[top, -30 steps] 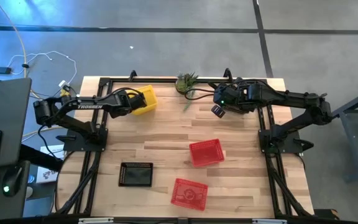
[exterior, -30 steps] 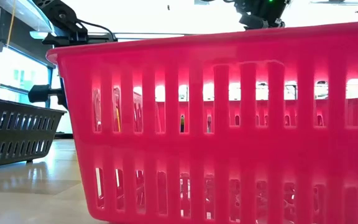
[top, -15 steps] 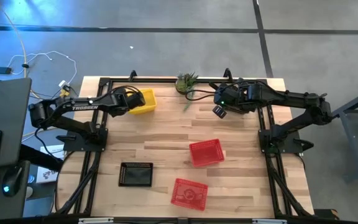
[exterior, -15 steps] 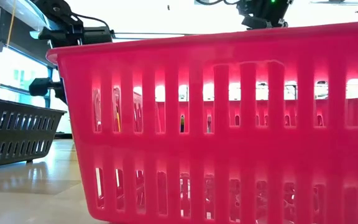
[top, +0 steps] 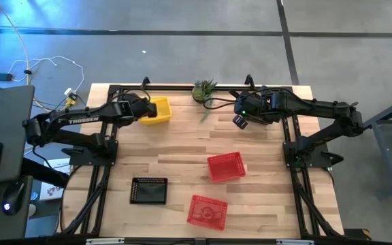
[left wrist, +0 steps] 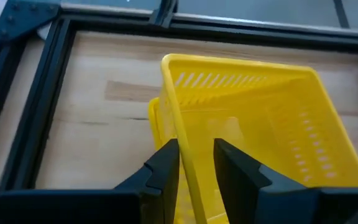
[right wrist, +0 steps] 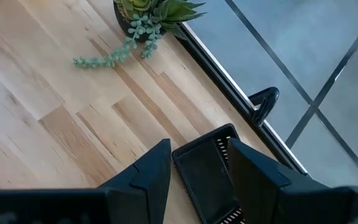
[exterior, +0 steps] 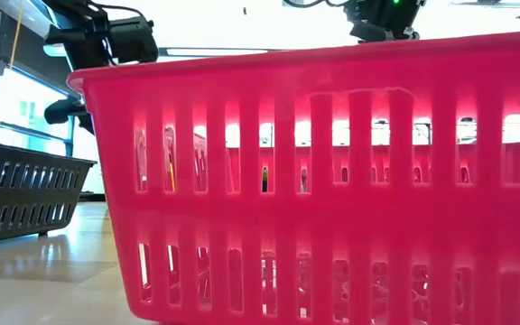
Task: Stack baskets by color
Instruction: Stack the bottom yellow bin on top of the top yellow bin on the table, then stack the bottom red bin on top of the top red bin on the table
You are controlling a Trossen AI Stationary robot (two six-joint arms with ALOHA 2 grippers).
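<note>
We judge the yellow basket (left wrist: 253,130), beside the potted plant (top: 203,89) on the desk (top: 182,146), light and springy: our left pincer (left wrist: 194,163) straddles its thin rim loosely, the best hold, while the right pincer (right wrist: 197,163) hovers empty above a black basket (right wrist: 207,174).

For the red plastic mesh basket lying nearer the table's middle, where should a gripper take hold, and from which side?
Probably best to pinch one wall of the red mesh basket at its rim, coming straight down from above with one finger inside and one outside. It sits upright with its open side up, and its walls are thin enough for the fingers to straddle.
</note>
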